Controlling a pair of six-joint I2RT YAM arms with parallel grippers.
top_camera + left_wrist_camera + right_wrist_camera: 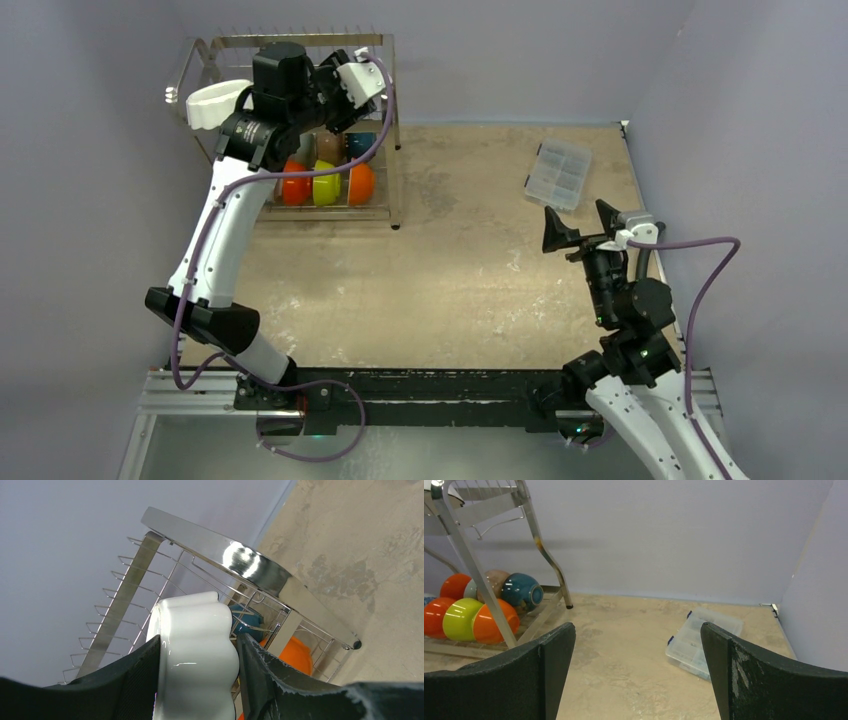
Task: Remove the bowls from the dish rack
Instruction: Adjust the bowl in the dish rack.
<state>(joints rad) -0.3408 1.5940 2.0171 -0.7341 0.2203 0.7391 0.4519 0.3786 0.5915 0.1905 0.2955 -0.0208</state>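
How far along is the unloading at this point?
Done: nothing visible; no bowl sits on the table yet. In hand: the left pincer grips a white bowl up by the top tier of the rack. The right pincer is open, holding nothing. Left: several bowls in the lower tier, among them an orange bowl, a green bowl and a teal bowl.

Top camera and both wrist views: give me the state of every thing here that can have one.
white bowl, held between the left jaws
left gripper, jaws shut on the white bowl
right gripper, jaws wide open, empty
dish rack, upright, lower tier loaded
coloured bowls, tipped on their sides in the rack
compartment box, lying flat, lid apparently closed
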